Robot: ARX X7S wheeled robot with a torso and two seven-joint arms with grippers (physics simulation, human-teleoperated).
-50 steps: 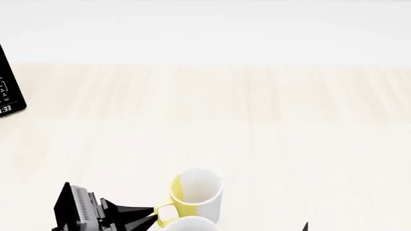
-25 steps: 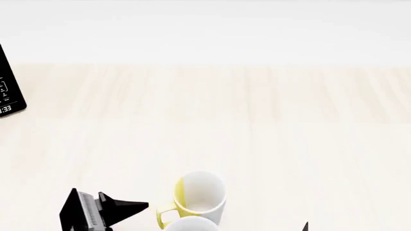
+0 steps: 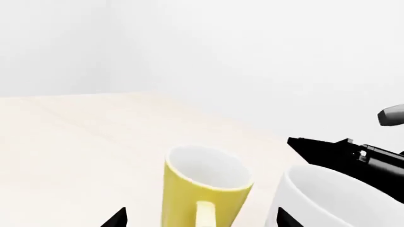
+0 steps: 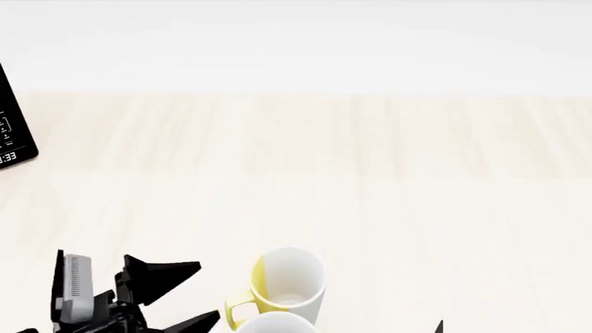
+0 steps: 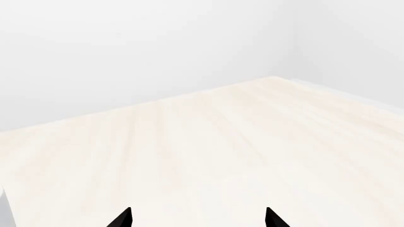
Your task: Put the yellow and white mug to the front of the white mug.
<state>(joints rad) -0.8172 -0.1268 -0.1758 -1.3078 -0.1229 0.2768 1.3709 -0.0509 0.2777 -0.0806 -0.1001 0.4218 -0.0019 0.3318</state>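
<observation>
The yellow and white mug (image 4: 288,279) stands upright on the light wood table (image 4: 389,180), its yellow handle (image 4: 237,309) pointing toward my left gripper. The white mug (image 4: 277,323) shows only its rim at the bottom edge of the head view, just in front of the yellow mug and close against it. My left gripper (image 4: 209,290) is open and empty, a little left of the handle and apart from it. In the left wrist view the yellow mug (image 3: 203,187) and the white mug (image 3: 331,201) stand side by side ahead of the open gripper (image 3: 200,220). My right gripper (image 5: 198,218) is open and empty over bare table.
A black device with white digits (image 4: 13,132) stands at the table's far left edge. A pale wall (image 4: 296,41) runs behind the table. My right arm (image 3: 350,152) shows beyond the white mug in the left wrist view.
My left gripper has drawn back to the left, away from the yellow handle, and its jaws have spread. The yellow and white mug shifted very slightly and stays upright.
</observation>
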